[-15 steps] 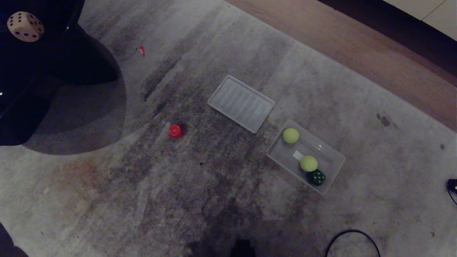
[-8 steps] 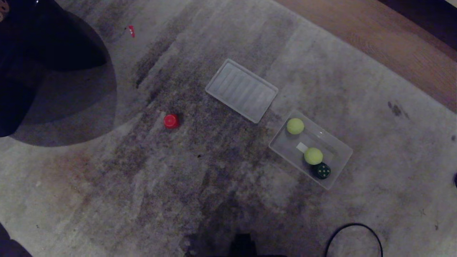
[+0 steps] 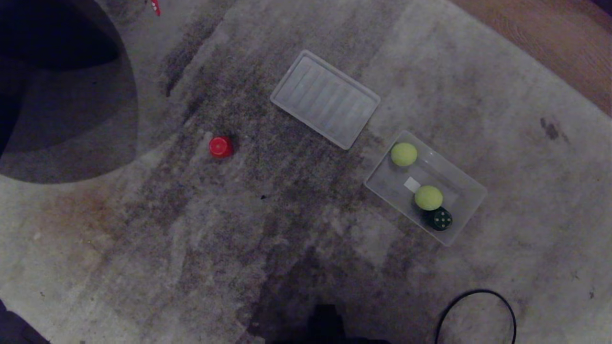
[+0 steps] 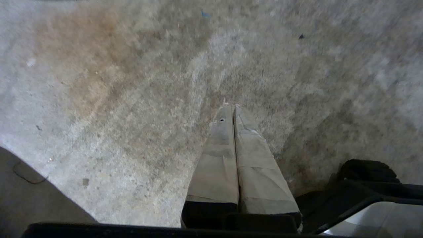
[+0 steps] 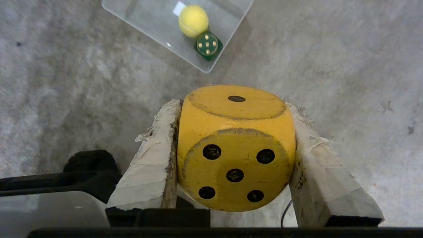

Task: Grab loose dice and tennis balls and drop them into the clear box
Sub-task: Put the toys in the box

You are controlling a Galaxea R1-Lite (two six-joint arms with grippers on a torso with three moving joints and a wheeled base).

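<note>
on the left of the head view a large dark shape [image 3: 43,81] covers the upper corner of the grey stained carpet [image 3: 143,248], with a tiny red scrap [image 3: 155,6] at the top edge beside it. further right the red die [image 3: 221,146] sits loose on the carpet, well apart from everything else. next comes the flat ribbed clear lid [image 3: 325,99], lying at an angle near the middle. just beside its lower right corner lies the clear box [image 3: 461,184], holding one tennis ball [image 3: 404,154] at its far end, a second tennis ball [image 3: 428,197] nearer the middle, and the dark green die [image 3: 440,219] touching that second ball, five pips up. a black cable loop [image 3: 478,310] curves at the lower right, and wooden floor [image 3: 550,38] shows in the upper right corner.

neither arm shows in the head view. the left gripper [image 4: 233,107] hangs over bare carpet, its taped fingers pressed together with nothing between them. the right gripper [image 5: 231,109] has its taped fingers clamped on either side of the yellow die [image 5: 236,148], above the carpet near the box.
</note>
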